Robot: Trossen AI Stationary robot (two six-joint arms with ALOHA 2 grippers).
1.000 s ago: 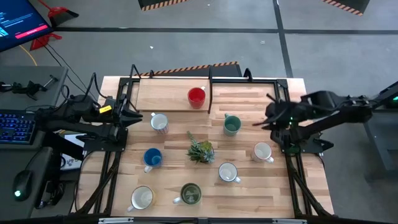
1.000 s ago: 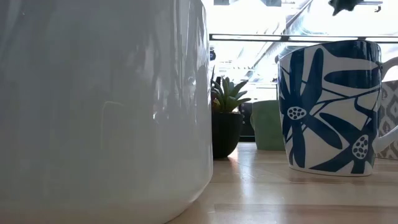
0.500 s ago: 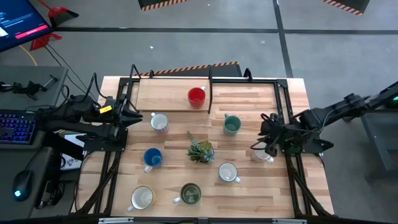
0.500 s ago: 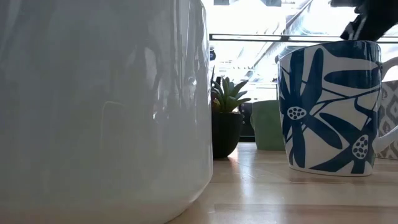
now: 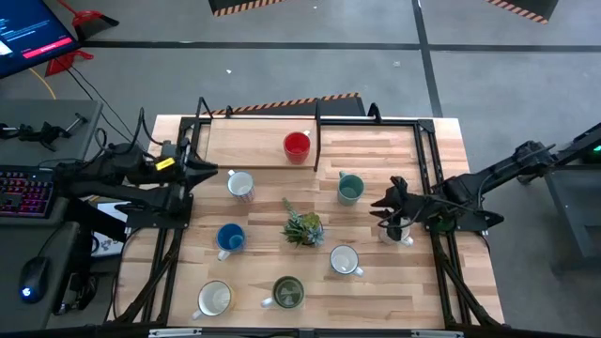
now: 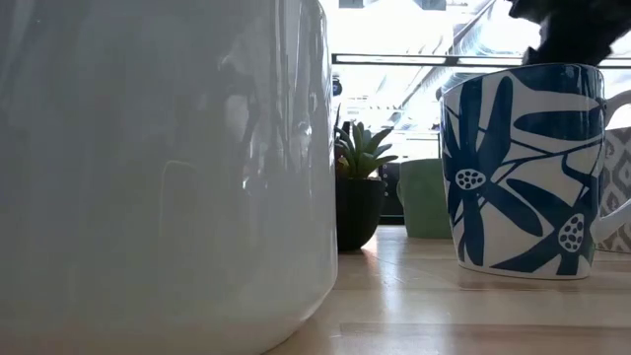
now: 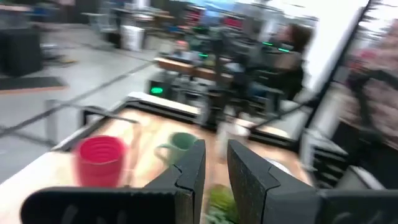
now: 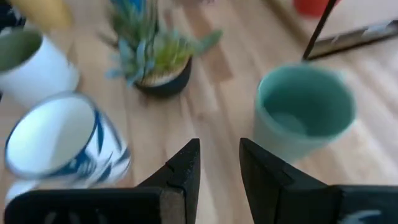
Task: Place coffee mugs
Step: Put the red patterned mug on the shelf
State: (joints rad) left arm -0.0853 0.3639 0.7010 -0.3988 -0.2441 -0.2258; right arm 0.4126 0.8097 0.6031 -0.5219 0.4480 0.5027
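A: Take the plant [image 5: 302, 227] in the middle of the counter [image 5: 376, 282] as the fixed point. Where is the right hand [image 5: 387, 208]?

B: To the right of the plant, between the teal mug [image 5: 350, 188] on the far side and a white mug [image 5: 398, 231] that sits just beside it on the near side, partly under the wrist. In its own camera, its fingers [image 8: 186, 163] stand a little apart with nothing between them.

A: Which mug does it face?

B: It looks toward the plant. The teal mug lies ahead to one side of the finger line, a blue-patterned white mug [image 8: 59, 149] to the other. Neither is between the fingers, so a turn toward one rim seems needed first.

A: And the left hand [image 5: 208, 172]?

B: It waits at the counter's left edge, up and left of the plant, beside a striped white mug [image 5: 240, 185]. Its fingers [image 7: 189, 171] are slightly parted and empty.

A: Other mugs?

B: The red mug [image 5: 297, 145] is on the raised board beyond the plant, the blue mug [image 5: 229, 238] to its left, and the olive mug [image 5: 286, 292] and a cream mug [image 5: 215, 299] are along the near edge. The right arm is clearly nearer the teal mug.
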